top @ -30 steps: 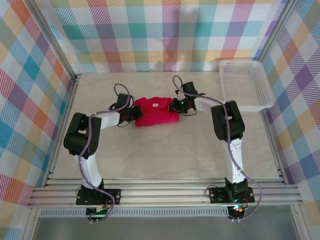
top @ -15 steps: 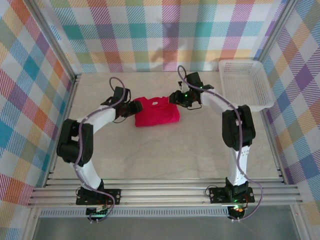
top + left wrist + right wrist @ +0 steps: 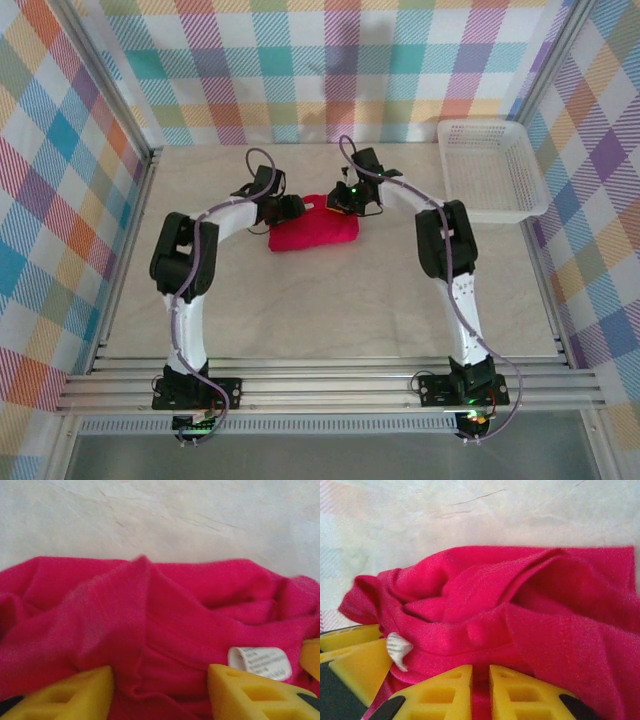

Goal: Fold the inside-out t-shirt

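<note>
The inside-out t-shirt (image 3: 312, 230) lies as a bright red folded bundle at the middle back of the table, and both grippers meet at its far edge. My left gripper (image 3: 291, 207) (image 3: 160, 676) stands open, its yellow fingers (image 3: 75, 695) astride loose red folds (image 3: 150, 620). The white neck tag (image 3: 260, 663) (image 3: 399, 651) sits by the left gripper's right finger. My right gripper (image 3: 336, 200) (image 3: 480, 674) is nearly shut just above the shirt (image 3: 485, 605) near the collar. The tips of the two grippers almost touch beside the tag.
A white mesh basket (image 3: 500, 212) stands at the back right against the checked wall. Pale marbled tabletop (image 3: 330, 310) spreads in front of the shirt toward the arm bases. Checked walls close in the back and both sides.
Both grippers left the shirt's side edges and moved inward to its far edge by the tag. The left gripper opened; the right is nearly shut. The bundle looks about as wide as before.
</note>
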Controlling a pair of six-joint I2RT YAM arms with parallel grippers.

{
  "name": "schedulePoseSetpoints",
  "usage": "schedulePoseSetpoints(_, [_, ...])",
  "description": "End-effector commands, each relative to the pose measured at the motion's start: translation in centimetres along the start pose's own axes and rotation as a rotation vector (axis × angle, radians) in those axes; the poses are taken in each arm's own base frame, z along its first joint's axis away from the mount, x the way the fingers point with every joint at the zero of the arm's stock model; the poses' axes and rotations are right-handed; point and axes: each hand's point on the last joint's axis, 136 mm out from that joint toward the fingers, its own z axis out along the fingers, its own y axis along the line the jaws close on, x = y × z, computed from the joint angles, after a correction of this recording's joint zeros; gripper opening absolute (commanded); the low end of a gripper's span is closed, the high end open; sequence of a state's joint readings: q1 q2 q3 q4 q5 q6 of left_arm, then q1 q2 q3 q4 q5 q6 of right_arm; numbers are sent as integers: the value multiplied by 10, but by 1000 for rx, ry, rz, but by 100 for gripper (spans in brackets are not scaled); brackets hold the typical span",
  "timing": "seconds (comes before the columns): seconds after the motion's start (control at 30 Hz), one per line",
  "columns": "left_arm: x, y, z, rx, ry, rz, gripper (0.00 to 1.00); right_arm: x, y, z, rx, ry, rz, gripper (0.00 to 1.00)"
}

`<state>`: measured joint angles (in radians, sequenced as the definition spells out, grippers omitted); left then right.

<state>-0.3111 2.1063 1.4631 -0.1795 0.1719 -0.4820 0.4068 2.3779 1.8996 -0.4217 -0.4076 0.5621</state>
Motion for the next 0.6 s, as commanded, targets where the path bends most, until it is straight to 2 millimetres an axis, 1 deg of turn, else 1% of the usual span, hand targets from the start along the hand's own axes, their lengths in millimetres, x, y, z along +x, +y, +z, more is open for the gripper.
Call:
schedulePoseSetpoints(0.0, [-18,23,10,-12,15,-61,53,2,-11,17,1,55,62,16])
schedulePoseSetpoints(0.03, [-19,21,9,-8,21,-53,54,1,-10,17,-1,63,66,16])
schedulePoseSetpoints(0.07, [-20,18,7,-3,26,-44,56,-1,-4,12,-8,63,58,17])
schedulePoseSetpoints(0.1, [-23,13,0,8,22,-34,59,-4,5,3,-20,55,41,20])
schedulePoseSetpoints(0.13, [-28,8,-9,14,9,-20,62,-7,14,-7,-31,44,24,22])
schedulePoseSetpoints(0.2, [-36,0,-36,7,-13,12,69,-16,41,-42,-48,-3,-39,29])
schedulePoseSetpoints(0.23, [-40,-5,-51,4,-31,33,77,-18,52,-60,-51,-24,-71,36])
schedulePoseSetpoints(0.27, [-46,-10,-69,-5,-56,63,86,-20,63,-82,-50,-53,-116,49])
schedulePoseSetpoints(0.3, [-49,-13,-88,-26,-83,96,96,-21,71,-104,-33,-89,-159,61])
schedulePoseSetpoints(0.33, [-51,-16,-103,-48,-107,134,100,-20,73,-122,-7,-125,-190,70])
schedulePoseSetpoints(0.4, [-51,-17,-135,-127,-164,250,100,-19,69,-166,77,-237,-259,90])
schedulePoseSetpoints(0.43, [-49,-14,-146,-164,-183,288,100,-18,59,-182,132,-288,-277,94])
schedulePoseSetpoints(0.47, [-45,-6,-155,-218,-202,307,100,-13,43,-198,204,-345,-290,100])
schedulePoseSetpoints(0.5, [-44,3,-163,-265,-230,318,100,-12,30,-216,262,-412,-303,100])
schedulePoseSetpoints(0.57, [-37,26,-175,-344,-304,328,100,-3,-4,-243,363,-526,-323,100])
